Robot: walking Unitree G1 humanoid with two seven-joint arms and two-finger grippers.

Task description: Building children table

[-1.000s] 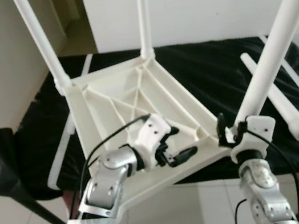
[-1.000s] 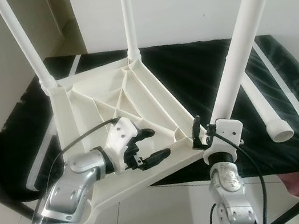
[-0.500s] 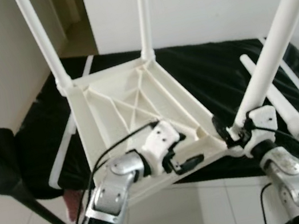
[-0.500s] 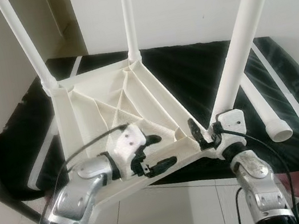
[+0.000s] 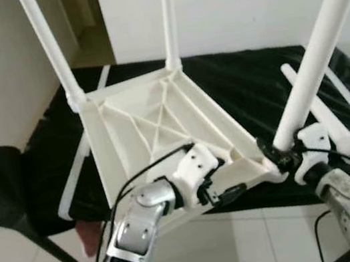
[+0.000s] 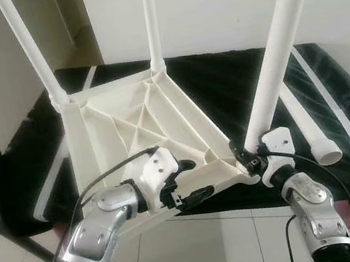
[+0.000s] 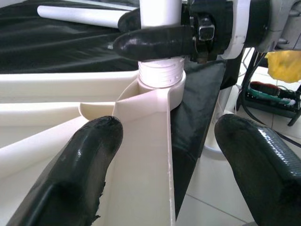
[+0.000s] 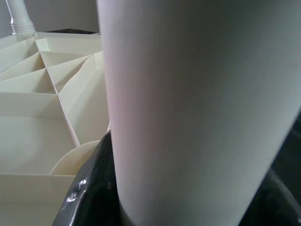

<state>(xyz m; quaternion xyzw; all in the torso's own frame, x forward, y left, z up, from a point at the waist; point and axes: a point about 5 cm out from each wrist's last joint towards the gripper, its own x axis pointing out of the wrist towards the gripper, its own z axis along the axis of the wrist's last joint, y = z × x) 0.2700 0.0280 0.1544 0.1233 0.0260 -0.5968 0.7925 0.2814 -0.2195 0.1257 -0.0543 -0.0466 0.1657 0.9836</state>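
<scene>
While my right pincer [image 6: 251,158] clenched the leg [image 6: 276,52] at its near-right socket, my released left pincer [image 6: 187,183] straddled the tabletop [image 6: 126,122] rim.

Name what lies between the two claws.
In the eye views, the table's near edge lies between the left claw and right claw, which grips the leg at the corner socket.

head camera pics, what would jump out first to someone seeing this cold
The upturned white table top lies on a black-covered surface, ribbed underside up, with white legs sticking up from its corners. At the near corner the right gripper is clamped on the base of a leg at its socket, while the left gripper straddles the table's near edge, fingers apart. One loose leg lies on the black cover to the right.
</scene>
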